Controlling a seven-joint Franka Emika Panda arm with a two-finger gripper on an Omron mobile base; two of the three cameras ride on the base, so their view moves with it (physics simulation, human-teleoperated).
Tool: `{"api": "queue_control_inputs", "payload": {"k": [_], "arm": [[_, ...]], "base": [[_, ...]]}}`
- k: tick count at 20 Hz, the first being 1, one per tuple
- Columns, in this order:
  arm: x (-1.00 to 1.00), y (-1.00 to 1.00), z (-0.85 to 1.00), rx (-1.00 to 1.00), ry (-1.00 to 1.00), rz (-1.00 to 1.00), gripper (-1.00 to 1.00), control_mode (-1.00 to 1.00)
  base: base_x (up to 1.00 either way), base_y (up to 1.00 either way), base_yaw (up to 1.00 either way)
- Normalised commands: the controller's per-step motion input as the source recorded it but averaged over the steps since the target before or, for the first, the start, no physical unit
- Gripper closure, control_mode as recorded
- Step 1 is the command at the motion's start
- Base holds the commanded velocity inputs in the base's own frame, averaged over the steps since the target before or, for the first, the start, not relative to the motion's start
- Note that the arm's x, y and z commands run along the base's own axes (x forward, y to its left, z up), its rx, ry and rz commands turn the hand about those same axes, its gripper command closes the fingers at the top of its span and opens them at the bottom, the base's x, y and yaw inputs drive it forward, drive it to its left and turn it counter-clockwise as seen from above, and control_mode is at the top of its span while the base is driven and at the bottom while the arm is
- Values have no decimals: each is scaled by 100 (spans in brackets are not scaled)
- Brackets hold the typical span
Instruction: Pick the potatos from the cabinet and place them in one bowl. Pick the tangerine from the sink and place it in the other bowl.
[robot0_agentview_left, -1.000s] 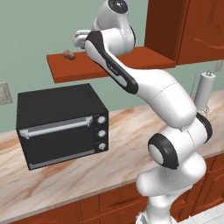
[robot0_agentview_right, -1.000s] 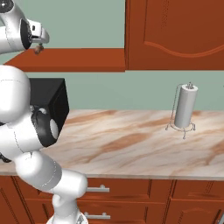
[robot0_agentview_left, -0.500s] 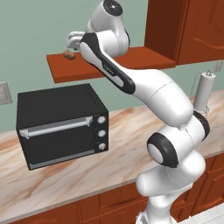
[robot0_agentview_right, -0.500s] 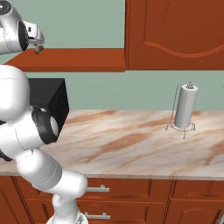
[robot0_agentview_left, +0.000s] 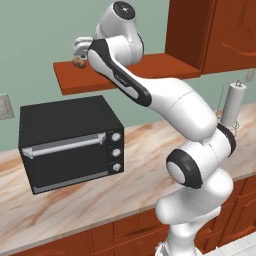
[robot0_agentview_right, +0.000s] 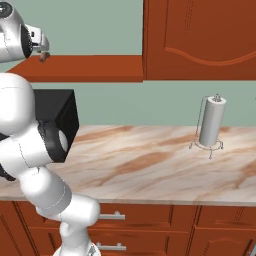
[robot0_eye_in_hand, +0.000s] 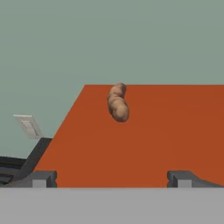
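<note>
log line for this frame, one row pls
phase: approach potatoes | gripper: open, empty, above shelf board | potatoes: on shelf, ahead of fingers, untouched | toaster oven: on counter below

black toaster oven (robot0_agentview_left: 67, 142) on marble counter (robot0_agentview_right: 150, 165) | paper towel holder (robot0_agentview_right: 211, 122) upright | wall outlet (robot0_eye_in_hand: 29, 126)

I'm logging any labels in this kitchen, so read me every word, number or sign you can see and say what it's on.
No readable text anywhere.
Oven: three knobs, no markings.
Wall plate: blank.
Paper towel roll: blank.
Cabinet, shelf and potatoes: no labels.
</note>
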Motion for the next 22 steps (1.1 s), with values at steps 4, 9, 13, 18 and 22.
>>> {"api": "queue_control_inputs", "payload": {"k": [4,9,13,18,22], "arm": [[12,0,-31,0,0,0,-100,-100],[32,1,-34,0,0,2,-100,-100],[45,3,-16,0,0,3,-100,-100],[36,14,5,0,3,0,-100,-100],[29,19,17,0,8,0,-100,-100]], "base": [[0,0,0],[0,0,0],[0,0,0],[0,0,0],[0,0,0]]}}
